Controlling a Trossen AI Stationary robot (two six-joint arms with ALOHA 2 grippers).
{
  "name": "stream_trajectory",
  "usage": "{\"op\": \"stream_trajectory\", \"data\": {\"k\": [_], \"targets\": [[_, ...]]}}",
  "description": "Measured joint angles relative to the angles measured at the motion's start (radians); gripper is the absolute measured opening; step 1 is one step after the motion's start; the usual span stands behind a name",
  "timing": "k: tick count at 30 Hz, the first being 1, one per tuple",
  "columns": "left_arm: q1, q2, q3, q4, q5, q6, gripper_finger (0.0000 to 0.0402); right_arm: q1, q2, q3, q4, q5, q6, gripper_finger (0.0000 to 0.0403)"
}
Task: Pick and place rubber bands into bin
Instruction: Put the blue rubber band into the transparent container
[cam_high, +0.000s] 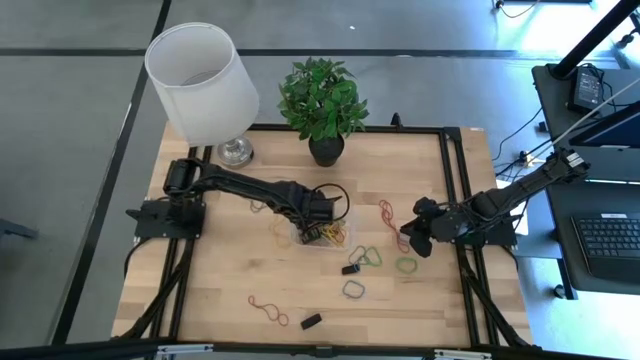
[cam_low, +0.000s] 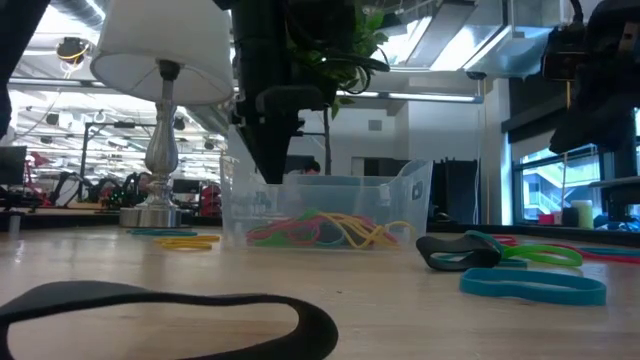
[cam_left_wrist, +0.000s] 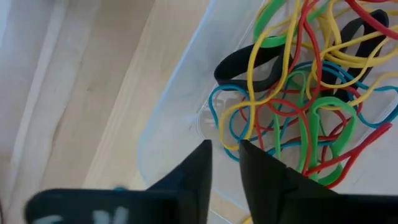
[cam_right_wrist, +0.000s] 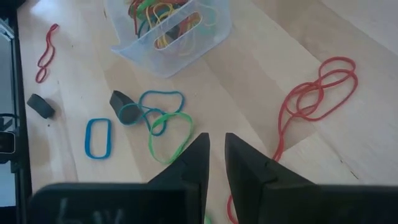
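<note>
Bands (cam_high: 268, 311) lie loose near the table's (cam_high: 220, 290) front edge, more fill the bin (cam_high: 322, 238) at its middle under the left gripper (cam_left_wrist: 225, 155), fingers slightly apart, while the right gripper (cam_right_wrist: 216, 155), narrowly parted and empty, hovers by the right edge.

2 matte black jointed arms on black base plates, with thin black cables looping along them. Each end effector (cam_left_wrist: 222, 171) (cam_right_wrist: 214, 158) has 2 flat, tapering black fingers.
</note>
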Motion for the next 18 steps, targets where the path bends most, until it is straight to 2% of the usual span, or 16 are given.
{"op": "stream_trajectory", "data": {"k": [4, 9, 14, 18], "targets": [[0.001, -0.01, 0.002, -0.005, -0.006, 0.0, 0.0107, 0.0, 0.0, -0.001, -0.001, 0.0, -0.001, 0.0055], [0.001, -0.044, 0.041, -0.033, -0.034, 0.001, 0.0114, 0.0, 0.0, -0.001, 0.0, 0.0, -0.002, 0.0055], [-0.018, -0.125, 0.062, -0.072, -0.039, 0.071, 0.0091, -0.009, 0.001, -0.002, 0.02, 0.0, 0.0, 0.0055], [-0.07, -0.206, 0.04, -0.079, -0.043, 0.137, 0.0046, -0.015, 0.016, -0.002, 0.122, 0.002, -0.002, 0.003]]}}
